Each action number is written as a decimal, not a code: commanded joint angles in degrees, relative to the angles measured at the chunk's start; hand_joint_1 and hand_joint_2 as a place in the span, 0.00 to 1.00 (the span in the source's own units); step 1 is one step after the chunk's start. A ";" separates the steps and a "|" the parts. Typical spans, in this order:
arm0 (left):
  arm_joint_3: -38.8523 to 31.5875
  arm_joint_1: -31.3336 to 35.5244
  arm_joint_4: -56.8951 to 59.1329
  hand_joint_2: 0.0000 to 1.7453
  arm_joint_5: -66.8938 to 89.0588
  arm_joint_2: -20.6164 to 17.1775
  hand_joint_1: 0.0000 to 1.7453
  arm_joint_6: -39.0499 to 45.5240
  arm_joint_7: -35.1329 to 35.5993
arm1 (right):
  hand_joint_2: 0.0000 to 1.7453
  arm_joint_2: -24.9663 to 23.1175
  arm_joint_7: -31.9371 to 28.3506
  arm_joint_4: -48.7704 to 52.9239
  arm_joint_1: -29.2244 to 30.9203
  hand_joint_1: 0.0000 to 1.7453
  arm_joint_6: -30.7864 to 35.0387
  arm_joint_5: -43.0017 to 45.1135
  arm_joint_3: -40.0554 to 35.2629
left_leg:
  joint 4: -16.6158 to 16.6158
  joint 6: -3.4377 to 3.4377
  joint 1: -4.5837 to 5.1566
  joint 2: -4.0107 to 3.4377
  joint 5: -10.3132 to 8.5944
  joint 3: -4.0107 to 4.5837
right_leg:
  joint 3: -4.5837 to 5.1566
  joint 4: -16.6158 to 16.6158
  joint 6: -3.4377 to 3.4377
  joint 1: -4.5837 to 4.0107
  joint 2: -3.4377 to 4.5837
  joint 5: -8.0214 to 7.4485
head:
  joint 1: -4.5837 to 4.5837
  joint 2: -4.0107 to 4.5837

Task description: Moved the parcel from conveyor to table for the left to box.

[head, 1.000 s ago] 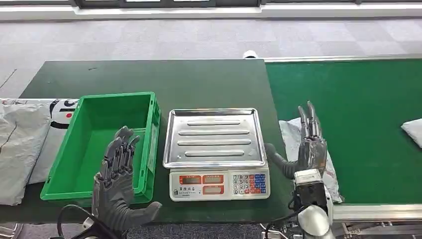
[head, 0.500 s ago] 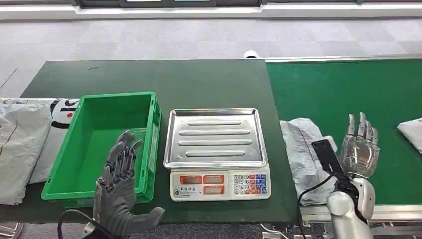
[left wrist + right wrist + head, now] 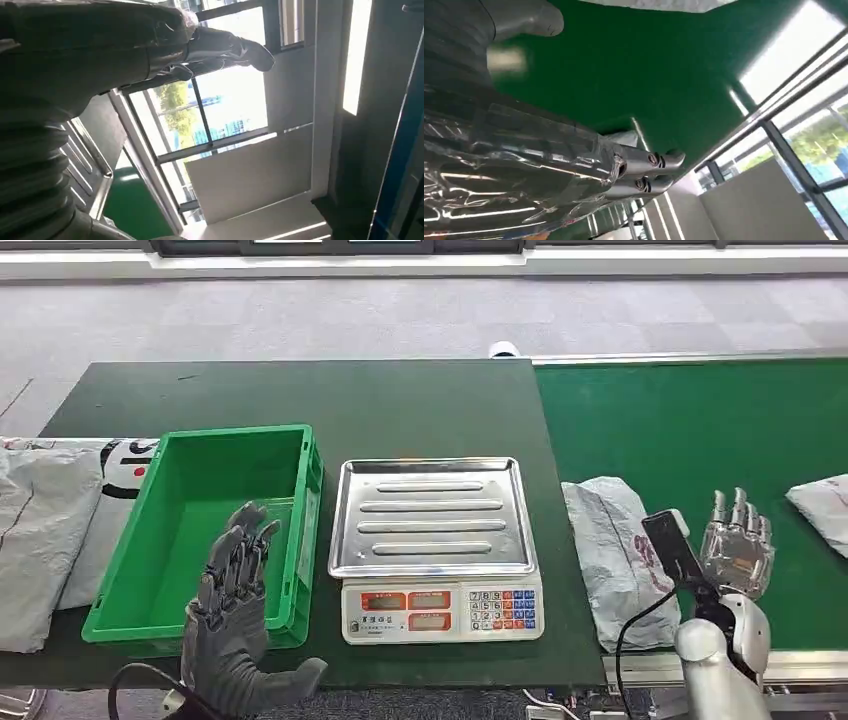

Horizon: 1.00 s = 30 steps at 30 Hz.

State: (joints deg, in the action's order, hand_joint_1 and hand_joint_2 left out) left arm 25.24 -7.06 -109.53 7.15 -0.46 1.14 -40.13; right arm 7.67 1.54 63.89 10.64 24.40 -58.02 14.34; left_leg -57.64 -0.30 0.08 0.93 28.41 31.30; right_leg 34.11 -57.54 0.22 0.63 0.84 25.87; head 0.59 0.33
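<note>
A crumpled grey-white parcel (image 3: 612, 562) lies at the left edge of the green conveyor belt (image 3: 700, 420), beside the dark green table (image 3: 330, 400). My right hand (image 3: 738, 554) hovers over the belt just right of the parcel, fingers straight and apart, holding nothing. In the right wrist view that hand (image 3: 524, 165) stretches over the belt (image 3: 624, 65). My left hand (image 3: 232, 612) is raised over the near side of the green box (image 3: 235, 430), fingers spread and empty. The left wrist view looks past the left hand (image 3: 75, 50) toward windows.
A steel-topped weighing scale (image 3: 430, 515) stands between the box and the belt. Another pale parcel (image 3: 822, 502) lies at the belt's right edge. Grey and white bags (image 3: 40, 540) lie on the table left of the box.
My right hand has moved from above the parcel to its right and nearer, leaving the parcel uncovered. The left hand has stayed in place.
</note>
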 commanded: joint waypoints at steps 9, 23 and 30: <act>-2.31 0.26 -0.13 1.00 1.64 -0.70 0.00 3.01 0.50 | 1.00 -0.92 1.24 -16.54 13.72 0.00 -19.64 5.03 2.55 | 0.09 -0.04 -0.01 -0.29 0.00 -0.20 | -0.08 0.08 -0.02 -0.02 0.15 -0.05 | 0.00 0.00; -3.74 -1.75 -1.70 1.00 2.75 -0.74 0.00 4.39 0.34 | 1.00 0.05 -4.25 -22.76 17.86 0.00 -31.10 18.31 -0.47 | 0.27 -0.08 -0.04 -0.34 -0.03 -0.38 | -0.26 0.25 -0.04 -0.05 0.15 -0.10 | 0.00 0.00; -5.00 -2.13 -2.62 1.00 4.67 1.04 0.00 2.92 1.66 | 1.00 1.94 0.11 -27.32 20.49 0.00 -32.90 17.25 -5.34 | 0.10 -0.02 -0.02 -0.24 0.00 -0.22 | -0.15 0.12 0.00 -0.04 0.10 -0.04 | 0.00 -0.02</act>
State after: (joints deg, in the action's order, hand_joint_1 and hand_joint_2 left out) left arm 23.69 -8.85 -112.63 10.75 -0.86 4.94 -39.13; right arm 7.93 -1.27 46.12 25.36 -7.98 -40.00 14.28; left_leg -57.64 -0.29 0.08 0.96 28.37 31.28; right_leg 34.10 -57.55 0.23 0.63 0.81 25.86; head 0.59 0.31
